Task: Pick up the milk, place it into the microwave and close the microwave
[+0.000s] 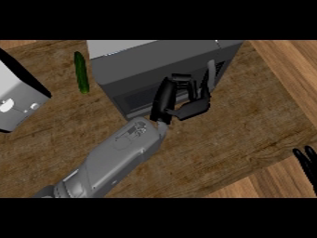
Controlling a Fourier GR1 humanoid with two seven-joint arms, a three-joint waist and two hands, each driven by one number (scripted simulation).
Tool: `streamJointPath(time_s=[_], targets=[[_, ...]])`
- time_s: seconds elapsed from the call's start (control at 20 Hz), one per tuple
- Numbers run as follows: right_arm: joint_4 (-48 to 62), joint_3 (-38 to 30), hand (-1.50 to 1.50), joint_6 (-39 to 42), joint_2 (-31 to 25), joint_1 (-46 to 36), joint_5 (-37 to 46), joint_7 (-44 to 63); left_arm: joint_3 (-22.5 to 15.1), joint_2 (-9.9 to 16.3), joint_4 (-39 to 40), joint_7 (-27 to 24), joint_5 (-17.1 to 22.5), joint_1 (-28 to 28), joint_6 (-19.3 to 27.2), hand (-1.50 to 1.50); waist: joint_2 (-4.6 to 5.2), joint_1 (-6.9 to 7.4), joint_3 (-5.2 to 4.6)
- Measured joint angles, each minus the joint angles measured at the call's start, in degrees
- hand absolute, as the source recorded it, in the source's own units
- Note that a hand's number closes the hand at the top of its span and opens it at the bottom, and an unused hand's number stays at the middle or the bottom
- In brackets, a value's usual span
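The grey microwave (162, 59) stands at the back middle of the counter, its dark front (135, 98) facing me. The door looks flat against the body. My left hand (177, 98) reaches in from the lower left and lies against the right part of that front, fingers bent and curling over to the right, thumb out to the right. It holds nothing. No milk shows anywhere. My right hand (314, 166) rests at the lower right edge, fingers up and straight.
A green cucumber (82, 72) lies left of the microwave. A white boxy appliance (8, 95) with knobs stands at the far left. The dark wood counter (222, 139) ends at paler wood (294, 69) on the right.
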Motion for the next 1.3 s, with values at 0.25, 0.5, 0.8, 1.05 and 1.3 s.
streamJointPath(time_s=[0.25, 0.5, 0.8, 1.05, 1.3], targets=[[-1.7, 0.0, -1.5, 0.8, -1.0, 0.6, -1.7, 0.9, -0.1, 0.1, 0.5, -2.1, 1.3, 0.0, 0.5, 1.5, -0.03, -0.53, 0.06], [-3.4, -1.0, -1.5, 1.1, -2.2, 0.3, -2.7, 1.5, -0.2, 0.0, 0.9, -3.9, 2.5, 0.0, 1.1, 1.5, -0.01, -0.85, 0.08], [-4.8, -1.2, -1.5, 1.7, -2.7, 0.8, -4.9, 2.1, -0.5, 0.0, 1.3, -5.7, 3.7, -0.1, 1.8, 1.5, 0.14, -1.34, 0.16], [-5.8, -1.1, -1.5, 2.5, -3.3, 1.6, -7.1, 3.0, -0.6, 0.0, 1.8, -6.7, 4.7, -0.4, 2.1, 1.5, 0.25, -1.74, 0.2], [-6.6, -1.7, -1.5, 3.1, -4.4, 2.4, -8.6, 3.8, -0.8, -0.1, 2.4, -7.7, 5.4, -0.7, 2.3, 1.5, 0.28, -1.95, 0.22]])
